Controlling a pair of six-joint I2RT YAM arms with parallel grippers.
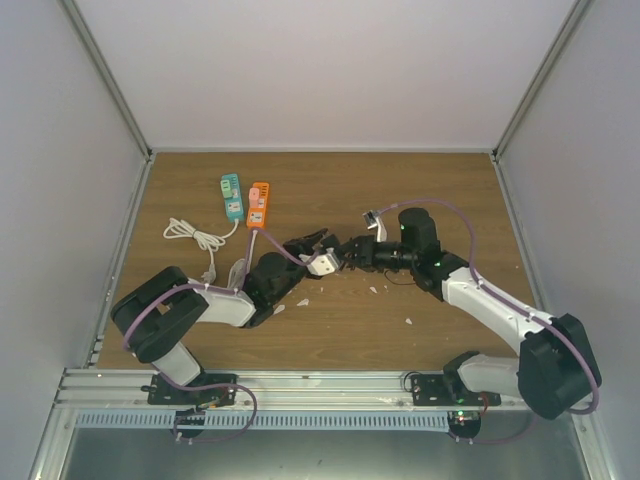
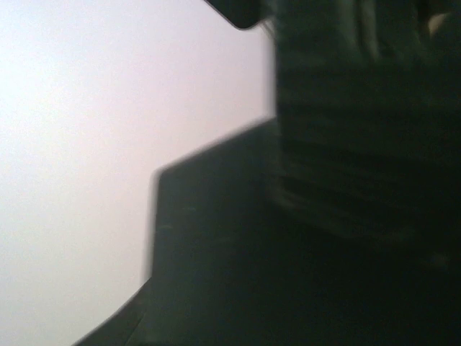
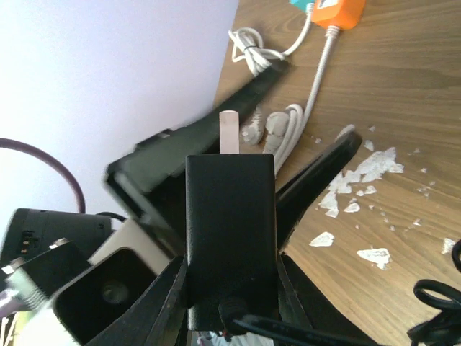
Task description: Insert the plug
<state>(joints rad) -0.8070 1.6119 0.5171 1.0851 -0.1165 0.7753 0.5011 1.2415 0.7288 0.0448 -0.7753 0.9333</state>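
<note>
The right gripper is clenched on the black plug, holding it above the table with its metal prong pointing away from the wrist. Straight ahead, the left gripper meets it head-on. Its two fingers stand on either side of the plug's front end, but I cannot tell whether they press on it. The left wrist view shows only dark gripper parts and pale wall. Just behind those fingers lies a loop of white cable, which runs on to the orange strip, well beyond the prong. The teal strip lies just beside the orange one, on its far side from the right gripper. White scraps litter the wood below and to the right of the plug.
</note>
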